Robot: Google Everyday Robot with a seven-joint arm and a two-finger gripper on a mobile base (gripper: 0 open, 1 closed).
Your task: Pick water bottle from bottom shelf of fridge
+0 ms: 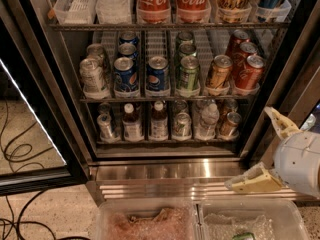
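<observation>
The fridge [35, 84] stands open, its black-framed door swung to the left. The bottom shelf [165, 142] is a dark wire rack holding small bottles and slim silver cans. The water bottle [208, 119], clear with a ribbed body, stands right of centre on that shelf, between a silver can [182, 125] and another can [230, 124]. My gripper [263, 152] is open and empty at the lower right, outside the fridge in front of the steel base, below and to the right of the water bottle. Its two cream fingers [252, 182] are spread wide apart.
Two white-capped bottles of brown liquid [132, 124] stand left of centre on the bottom shelf. The rack above holds Pepsi cans [157, 75] and green cans [188, 74]. The black right door frame [280, 79] is close to my gripper. Plastic bins [200, 221] and cables [20, 149] are on the floor.
</observation>
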